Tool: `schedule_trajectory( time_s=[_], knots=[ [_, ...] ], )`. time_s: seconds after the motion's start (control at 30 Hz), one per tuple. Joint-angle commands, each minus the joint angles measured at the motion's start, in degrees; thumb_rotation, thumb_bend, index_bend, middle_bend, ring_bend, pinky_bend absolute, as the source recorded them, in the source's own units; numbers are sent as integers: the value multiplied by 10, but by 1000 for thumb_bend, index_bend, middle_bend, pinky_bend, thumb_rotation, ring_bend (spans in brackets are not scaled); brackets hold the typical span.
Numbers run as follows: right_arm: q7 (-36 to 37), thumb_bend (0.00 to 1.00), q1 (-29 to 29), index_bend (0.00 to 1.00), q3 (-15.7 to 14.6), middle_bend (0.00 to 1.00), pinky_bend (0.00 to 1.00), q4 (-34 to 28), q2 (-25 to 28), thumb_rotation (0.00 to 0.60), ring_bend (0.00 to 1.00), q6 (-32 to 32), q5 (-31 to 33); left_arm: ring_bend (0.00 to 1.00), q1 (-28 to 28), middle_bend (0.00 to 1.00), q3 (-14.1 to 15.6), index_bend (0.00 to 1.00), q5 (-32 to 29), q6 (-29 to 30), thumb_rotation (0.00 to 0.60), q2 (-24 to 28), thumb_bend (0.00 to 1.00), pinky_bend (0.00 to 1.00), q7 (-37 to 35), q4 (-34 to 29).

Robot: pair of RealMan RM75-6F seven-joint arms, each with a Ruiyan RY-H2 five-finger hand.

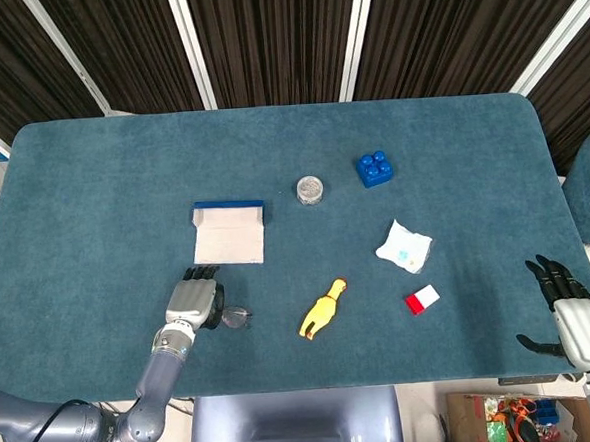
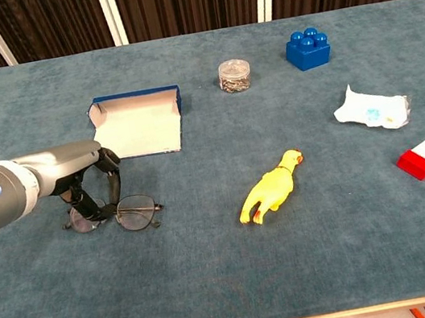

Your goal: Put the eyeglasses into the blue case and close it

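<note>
The thin-rimmed eyeglasses (image 2: pixel 137 213) lie near the table's front left, just in front of the open blue case (image 2: pixel 138 122), whose pale inside faces up. My left hand (image 2: pixel 87 188) comes down on the frame's left half, with fingers curled around it by the bridge, pinching it. In the head view the left hand (image 1: pixel 193 302) covers most of the eyeglasses (image 1: pixel 237 316), and the case (image 1: pixel 229 235) lies a short way beyond. My right hand (image 1: pixel 571 309) hangs off the table's front right corner, fingers spread, holding nothing.
A yellow rubber chicken (image 2: pixel 271 190) lies right of the glasses. Further back stand a small clear jar (image 2: pixel 234 74) and a blue toy block (image 2: pixel 308 48). A white packet (image 2: pixel 371 110) and a red-and-white block (image 2: pixel 424 158) sit at the right.
</note>
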Motion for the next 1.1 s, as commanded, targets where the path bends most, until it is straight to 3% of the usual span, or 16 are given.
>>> schedule_trajectory(
  time_s=[0.03, 0.4, 0.6, 0.87, 1.1],
  knots=[
    [1, 89, 0, 0, 0, 0, 210, -1, 0, 600, 39, 0, 1, 0, 1, 81, 0, 572, -1, 1, 600, 0, 412, 0, 1, 1],
    [5, 89, 0, 0, 0, 0, 210, -3, 2, 600, 39, -3, 3, 0, 1, 84, -12, 581, -5, 9, 600, 11, 430, 0, 4, -8],
    [6, 90, 0, 0, 0, 0, 210, -6, 3, 600, 39, -4, 3, 0, -16, 84, -34, 584, -19, 24, 600, 8, 430, 0, 27, 7],
    [6, 92, 0, 0, -1, 0, 210, -8, 3, 600, 39, -8, 7, 0, -63, 83, -82, 587, -48, 40, 600, -34, 430, 0, 77, 98],
    [8, 92, -1, 0, 0, 0, 210, -9, 4, 600, 39, -8, 10, 0, -85, 80, -111, 591, -50, 11, 600, -70, 430, 0, 72, 196]
  ],
)
